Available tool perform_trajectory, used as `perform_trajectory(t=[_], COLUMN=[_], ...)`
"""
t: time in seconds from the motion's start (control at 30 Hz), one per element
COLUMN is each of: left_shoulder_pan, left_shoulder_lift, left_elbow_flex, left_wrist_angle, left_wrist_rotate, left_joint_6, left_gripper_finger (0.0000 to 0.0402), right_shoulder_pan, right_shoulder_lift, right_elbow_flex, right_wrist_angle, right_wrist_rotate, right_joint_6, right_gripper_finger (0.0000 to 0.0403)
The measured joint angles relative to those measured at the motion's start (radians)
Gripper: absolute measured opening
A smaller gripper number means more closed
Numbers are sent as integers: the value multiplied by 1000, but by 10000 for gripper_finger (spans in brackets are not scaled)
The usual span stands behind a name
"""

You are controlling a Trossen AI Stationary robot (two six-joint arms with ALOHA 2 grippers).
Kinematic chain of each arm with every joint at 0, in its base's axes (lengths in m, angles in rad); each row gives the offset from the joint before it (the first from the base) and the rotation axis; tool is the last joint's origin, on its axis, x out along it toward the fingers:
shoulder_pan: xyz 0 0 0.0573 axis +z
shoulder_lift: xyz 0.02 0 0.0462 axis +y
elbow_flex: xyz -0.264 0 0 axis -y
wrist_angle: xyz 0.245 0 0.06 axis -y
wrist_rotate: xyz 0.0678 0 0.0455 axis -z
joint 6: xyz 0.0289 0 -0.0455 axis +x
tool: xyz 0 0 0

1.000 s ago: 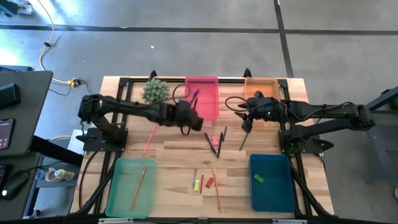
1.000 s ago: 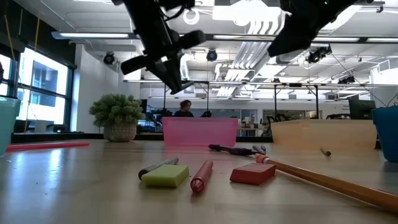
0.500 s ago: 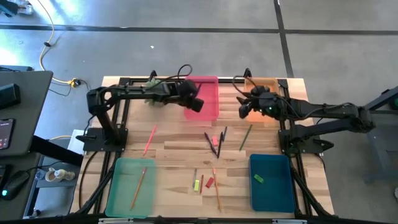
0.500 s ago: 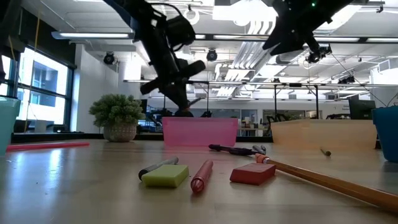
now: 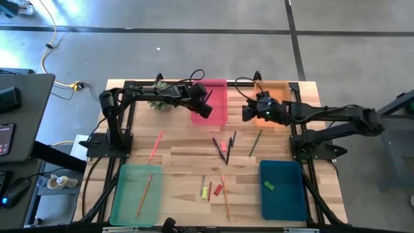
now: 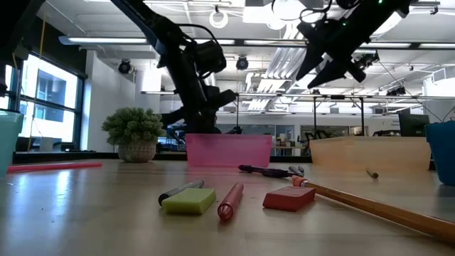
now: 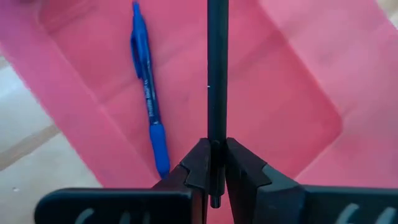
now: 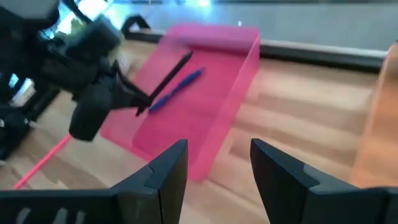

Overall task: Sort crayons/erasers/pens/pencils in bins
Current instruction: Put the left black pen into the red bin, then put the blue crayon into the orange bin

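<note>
My left gripper (image 5: 206, 107) hovers over the pink bin (image 5: 213, 97), shut on a black pen (image 7: 217, 74); the right wrist view shows this pen (image 8: 169, 76) too. A blue pen (image 7: 149, 106) lies flat on the pink bin's floor. My right gripper (image 5: 248, 114) stands open in the air between the pink bin and the orange bin (image 5: 272, 89), with nothing between its fingers (image 8: 163, 177). Pens (image 5: 224, 146), an olive crayon (image 5: 255, 142), erasers (image 5: 218, 189) and pencils (image 5: 156, 144) lie on the wooden table. My left gripper pinches the black pen near one end (image 7: 216, 163) between its two fingers, and a short stub shows behind them. The fingers slant down over the bin from the table's left. The long part of the pen sticks out ahead of the fingertips, clear of the bin's floor.
The pale green bin (image 5: 129, 200) at the near left holds an orange pencil (image 5: 143, 194). The dark blue bin (image 5: 284, 200) at the near right holds a green eraser (image 5: 268, 186). A potted plant (image 5: 160, 97) stands left of the pink bin.
My left gripper has carried the black pen from above the table's middle toward the far edge and down, ending over the pink bin, and has rolled on the way. My right gripper has rolled and drifted a little toward the far edge and the pink bin, staying open.
</note>
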Motion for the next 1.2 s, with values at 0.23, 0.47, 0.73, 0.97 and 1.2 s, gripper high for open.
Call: perform_trajectory(t=[0.23, 0.47, 0.73, 0.97, 1.2], left_shoulder_pan=[-1, -1, 3, 4, 0], left_shoulder_lift=[1, 1, -13, -97, -231], left_elbow_flex=[0, 0, 0, 0, 0], left_wrist_angle=[-8, -8, -13, -13, -67], left_wrist_rotate=[2, 21, 39, 69, 179], left_joint_6=[10, 92, 145, 166, 191], left_gripper_finger=[34, 80, 136, 138, 129], right_shoulder_pan=[25, 53, 110, 132, 131], right_shoulder_lift=[101, 154, 165, 164, 196], right_elbow_flex=[0, 0, 8, 66, 176], right_wrist_angle=[-26, -63, -72, -89, -226], right_wrist_rotate=[-72, -160, -189, -162, -177], right_joint_6=[142, 248, 263, 248, 268], right_gripper_finger=[165, 165, 165, 165, 165])
